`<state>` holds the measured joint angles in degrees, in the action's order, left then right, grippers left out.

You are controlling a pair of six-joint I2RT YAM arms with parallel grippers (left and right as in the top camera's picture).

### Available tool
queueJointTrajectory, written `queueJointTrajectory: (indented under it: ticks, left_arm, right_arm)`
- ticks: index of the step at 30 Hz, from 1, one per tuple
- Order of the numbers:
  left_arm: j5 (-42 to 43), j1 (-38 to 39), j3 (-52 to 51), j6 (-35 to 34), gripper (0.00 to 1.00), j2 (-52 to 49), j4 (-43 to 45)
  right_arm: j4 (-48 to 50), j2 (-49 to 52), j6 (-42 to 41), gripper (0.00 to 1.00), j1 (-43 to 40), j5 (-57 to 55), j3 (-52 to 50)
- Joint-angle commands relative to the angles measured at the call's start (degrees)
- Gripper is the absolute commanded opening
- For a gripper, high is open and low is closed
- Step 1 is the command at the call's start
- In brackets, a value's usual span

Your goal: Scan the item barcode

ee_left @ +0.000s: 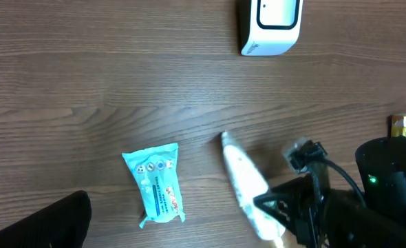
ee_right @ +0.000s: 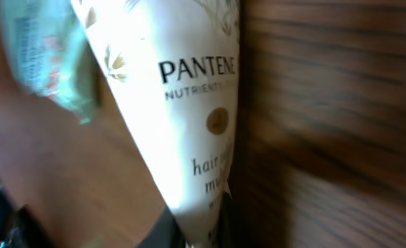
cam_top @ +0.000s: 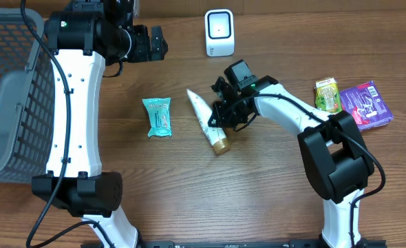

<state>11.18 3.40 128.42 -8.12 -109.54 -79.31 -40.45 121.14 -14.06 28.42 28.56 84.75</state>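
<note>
The item is a white Pantene tube [cam_top: 199,110] with a gold cap, lying slantwise at the table's middle. My right gripper [cam_top: 219,124] is shut on it around its middle. In the right wrist view the tube [ee_right: 182,103] fills the frame and narrows down between the dark fingers at the bottom edge. The left wrist view shows the tube [ee_left: 243,180] with the right gripper [ee_left: 292,207] on it. A white barcode scanner [cam_top: 219,32] stands at the back, well apart from the tube. My left gripper [cam_top: 158,43] hangs open and empty at the back left.
A teal tissue packet [cam_top: 157,116] lies left of the tube. A green packet [cam_top: 327,94] and a purple packet [cam_top: 367,105] lie at the right. A grey mesh basket [cam_top: 3,89] takes up the left edge.
</note>
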Motion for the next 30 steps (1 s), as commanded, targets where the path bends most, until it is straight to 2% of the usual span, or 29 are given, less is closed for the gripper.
queueJointTrajectory:
  ticks: [1,2,10,16,18,22,23,25,27,28,29,30]
  left_arm:
    - [0.28,0.37,0.68,0.83,0.99,0.15,0.04]
    - [0.28,0.37,0.68,0.83,1.0,0.15,0.04]
    - [0.26,0.37,0.68,0.85,1.0,0.15,0.04]
    - [0.26,0.37,0.68,0.83,0.99,0.15,0.04]
    - [0.28,0.37,0.68,0.83,1.0,0.15,0.04]
    - [0.26,0.37,0.68,0.85,1.0,0.15,0.04]
    - [0.28,0.37,0.68,0.83,0.99,0.15,0.04]
    - [0.28,0.37,0.68,0.85,1.0,0.15,0.04]
    - [0.28,0.37,0.68,0.83,1.0,0.15,0.04]
    - [0.26,0.37,0.68,0.85,1.0,0.15,0.04]
    - [0.28,0.37,0.68,0.85,1.0,0.15,0.04]
    - [0.28,0.37,0.68,0.85,1.0,0.15,0.04]
  right_arm:
    - [-1.4,-0.57,-2.51,0.23,-0.87,-12.04,0.26]
    - [-1.86,-0.57,-2.47,0.26,-0.87,-13.51,0.28]
    - [-5.49,-0.59,-0.48,0.32,-2.71,-16.52,2.01]
    - [-14.93,-0.59,-0.44,0.44,-3.43,-28.33,7.63]
    - [-16.02,-0.59,2.14,0.53,-3.43,-29.09,8.17]
    - [-20.09,-0.63,7.48,0.78,-3.23,-30.51,13.86]
    - [-21.14,-0.63,10.08,0.87,-3.26,-30.67,16.44]
    - [-21.44,-0.63,10.71,1.0,-3.45,-30.64,18.45]
    - [-21.49,-0.63,10.71,1.0,-3.85,-30.45,19.65]
    - [-21.51,-0.63,10.78,0.97,-4.28,-29.68,20.22]
    - [-21.57,-0.63,10.93,0.87,-4.57,-28.79,20.44]
    - [-21.59,-0.63,11.34,0.54,-4.94,-26.29,20.5]
